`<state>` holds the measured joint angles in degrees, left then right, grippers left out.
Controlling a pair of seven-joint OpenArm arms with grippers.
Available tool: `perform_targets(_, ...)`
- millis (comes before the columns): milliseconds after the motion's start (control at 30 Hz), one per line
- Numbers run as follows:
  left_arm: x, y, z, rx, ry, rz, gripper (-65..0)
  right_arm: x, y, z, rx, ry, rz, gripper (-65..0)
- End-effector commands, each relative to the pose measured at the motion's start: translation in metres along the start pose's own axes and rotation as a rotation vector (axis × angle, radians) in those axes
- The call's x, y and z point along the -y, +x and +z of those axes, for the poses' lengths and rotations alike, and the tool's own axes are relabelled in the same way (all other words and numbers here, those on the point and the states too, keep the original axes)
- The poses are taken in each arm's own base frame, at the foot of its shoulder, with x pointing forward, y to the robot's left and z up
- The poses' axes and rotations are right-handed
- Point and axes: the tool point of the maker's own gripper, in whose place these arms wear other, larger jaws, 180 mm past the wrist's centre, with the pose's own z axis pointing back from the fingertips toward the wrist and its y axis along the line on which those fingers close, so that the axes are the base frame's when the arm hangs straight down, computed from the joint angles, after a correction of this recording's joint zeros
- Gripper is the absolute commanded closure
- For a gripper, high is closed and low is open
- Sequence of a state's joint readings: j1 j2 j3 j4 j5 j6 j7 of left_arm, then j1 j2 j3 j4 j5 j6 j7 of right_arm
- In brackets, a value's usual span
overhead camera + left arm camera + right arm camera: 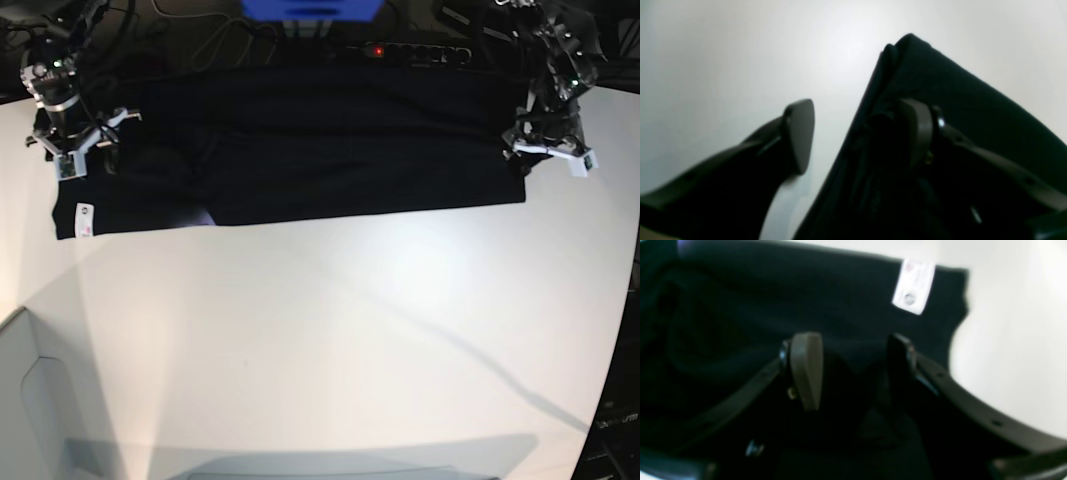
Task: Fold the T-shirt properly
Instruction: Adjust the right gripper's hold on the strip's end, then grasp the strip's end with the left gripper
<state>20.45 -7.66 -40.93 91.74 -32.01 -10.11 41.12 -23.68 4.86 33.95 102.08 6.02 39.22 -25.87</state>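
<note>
Both hands (545, 150) (75, 150) hover open over the T-shirt's (330, 150) ends

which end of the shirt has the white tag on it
The T-shirt's end under the right gripper, at the base view's left. The white tag shows at that near corner; the end by the left gripper is plain black.

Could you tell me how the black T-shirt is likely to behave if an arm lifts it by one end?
The T-shirt probably droops; it lies flat with soft wrinkles. Its folded layers may slide apart. It looks light, so the far end likely drags across the table.
</note>
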Motion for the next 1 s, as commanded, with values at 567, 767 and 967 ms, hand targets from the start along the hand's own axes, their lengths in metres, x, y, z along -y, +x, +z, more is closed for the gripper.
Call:
perform_targets(567,-0.004,0.002,0.004,0.003,0.010,-0.011,-37.5,0.063,0.030,-0.001,0.088,-0.136,-0.029,-31.7)
perform_targets(767,-0.005,0.001,0.005,0.001,0.009,-0.011,-38.3,0.046,0.018,-0.004,0.066,-0.109,-0.059,-31.7)
perform_targets(967,0.001,-0.014,0.008,-0.016,0.001,0.011,-41.3,0.012,-0.004,-0.021,0.006,-0.002,-0.066,-31.7)
